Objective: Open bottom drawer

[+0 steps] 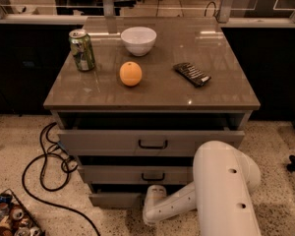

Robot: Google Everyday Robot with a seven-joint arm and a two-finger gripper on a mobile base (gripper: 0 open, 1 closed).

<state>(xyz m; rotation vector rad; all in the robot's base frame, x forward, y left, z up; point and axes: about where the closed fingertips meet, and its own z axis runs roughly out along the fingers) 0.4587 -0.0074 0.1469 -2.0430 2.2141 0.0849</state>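
Claw sits low by the flat grey bottom drawer; the fat white arm hides most of it. Wide or narrow, I cannot tell.

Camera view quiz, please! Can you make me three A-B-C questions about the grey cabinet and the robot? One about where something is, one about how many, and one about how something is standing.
1. Where is the robot's gripper?
A) lifted high in the air
B) low down at the bottom drawer
C) tucked behind the robot

2. How many drawers does the cabinet have?
A) one
B) five
C) three

3. How is the green can?
A) standing upright
B) lying on its side
C) crushed flat

Answers:
1 B: the arm reaches down to the lowest drawer front.
2 C: three grey fronts are stacked one above the other.
3 A: its top faces up.
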